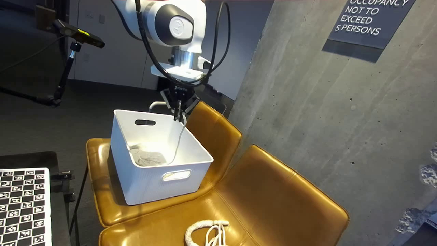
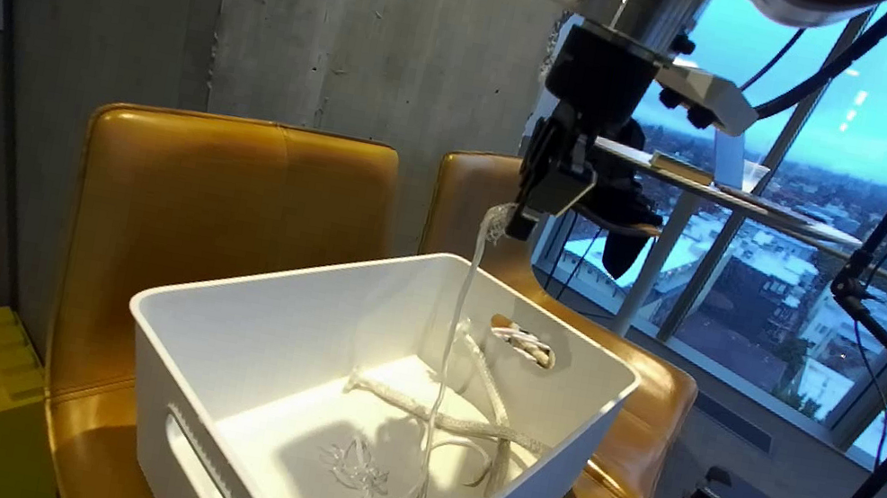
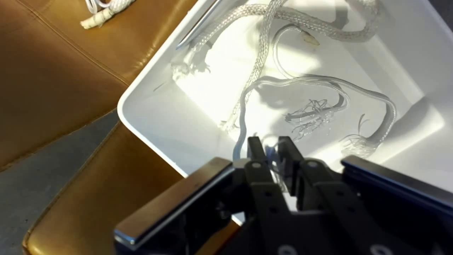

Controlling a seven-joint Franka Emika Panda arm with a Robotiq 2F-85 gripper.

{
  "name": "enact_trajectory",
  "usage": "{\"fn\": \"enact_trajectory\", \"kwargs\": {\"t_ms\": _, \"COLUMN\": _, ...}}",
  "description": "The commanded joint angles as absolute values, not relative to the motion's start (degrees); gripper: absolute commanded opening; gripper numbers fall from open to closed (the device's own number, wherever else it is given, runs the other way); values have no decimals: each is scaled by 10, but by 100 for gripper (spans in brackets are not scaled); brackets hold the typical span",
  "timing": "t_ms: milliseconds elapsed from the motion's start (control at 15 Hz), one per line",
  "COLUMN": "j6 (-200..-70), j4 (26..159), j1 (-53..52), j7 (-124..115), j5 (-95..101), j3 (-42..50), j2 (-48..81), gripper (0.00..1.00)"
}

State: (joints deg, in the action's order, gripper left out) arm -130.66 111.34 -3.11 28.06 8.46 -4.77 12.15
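One black two-fingered end effector [image 3: 270,143] is hovering over a deep white plastic bin [image 1: 150,188] that is resting on a tan leather chair [image 1: 99,164]. Its jaws are standing slightly apart, and a thin white woven cord [image 2: 447,359] is hanging from near their tips down into the bin; whether they are pinching it or letting it go, I cannot tell. In the wrist view, the cord is passing across a thick braided white rope [image 3: 264,46], and wispy frayed ends [image 3: 313,116] are lying on the bin's floor. Such loose fibres could be the trouble: if any are clinging to a finger, the cord could be trailing along once the white robot arm [image 1: 196,27] is moving off. If cord and rope are tangling, a lift could be dragging both. A sideways swing could be draping the cord over the bin's side.
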Motion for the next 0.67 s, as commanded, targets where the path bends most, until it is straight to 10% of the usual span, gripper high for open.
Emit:
{"fn": "enact_trajectory", "kwargs": {"t_ms": 0, "j6": -1323, "j4": 1105, "j1": -10, "j7": 306, "j5": 72, "j3": -45, "j2": 146, "gripper": 50}}
{"fn": "enact_trajectory", "kwargs": {"t_ms": 600, "j6": -1332, "j4": 1130, "j1": 81, "j7": 423, "j5": 27, "j3": -21, "j2": 148, "gripper": 100}}
